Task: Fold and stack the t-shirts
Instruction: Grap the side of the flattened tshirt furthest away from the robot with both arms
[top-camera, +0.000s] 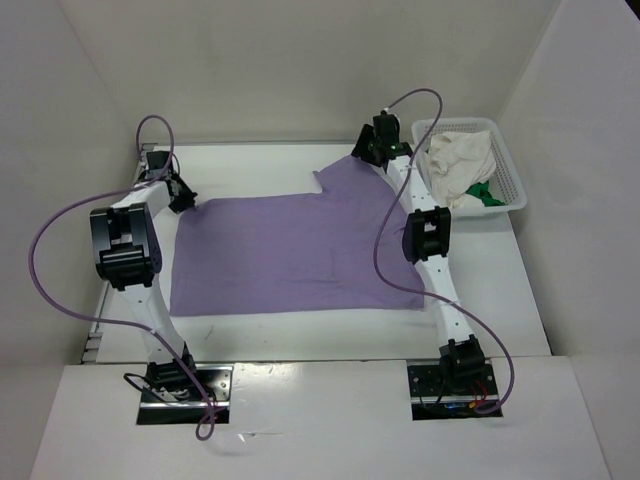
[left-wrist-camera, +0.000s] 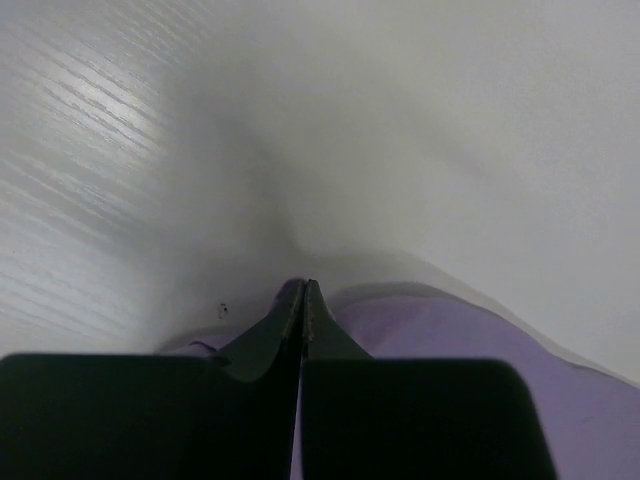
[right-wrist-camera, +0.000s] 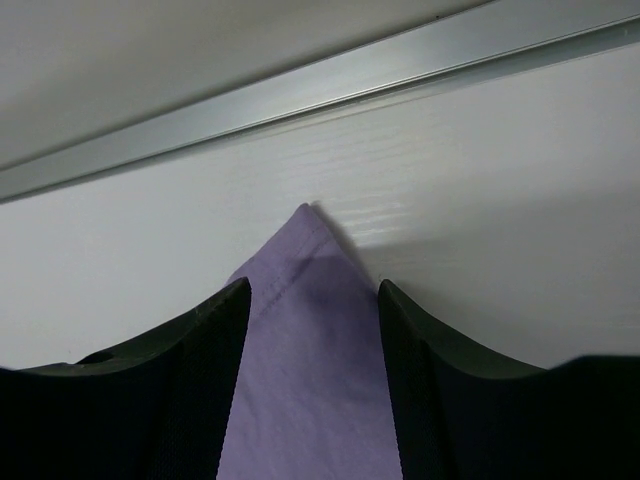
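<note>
The lavender t-shirt (top-camera: 290, 250) lies spread flat in the middle of the table. My left gripper (top-camera: 183, 198) sits at its far left corner. In the left wrist view the jaws (left-wrist-camera: 303, 286) are shut, and the purple cloth (left-wrist-camera: 470, 350) rises to a point right at their tips. My right gripper (top-camera: 366, 150) is at the far right sleeve. It stands open (right-wrist-camera: 313, 290), with the pointed sleeve corner (right-wrist-camera: 305, 330) lying between the fingers and touching neither. The cream t-shirt (top-camera: 458, 158) and the green t-shirt (top-camera: 486, 194) are bunched in the basket.
A white mesh basket (top-camera: 514, 190) stands at the back right of the table, close beside my right arm. White walls close in the left, back and right sides. A metal rail (right-wrist-camera: 330, 85) runs along the table's far edge.
</note>
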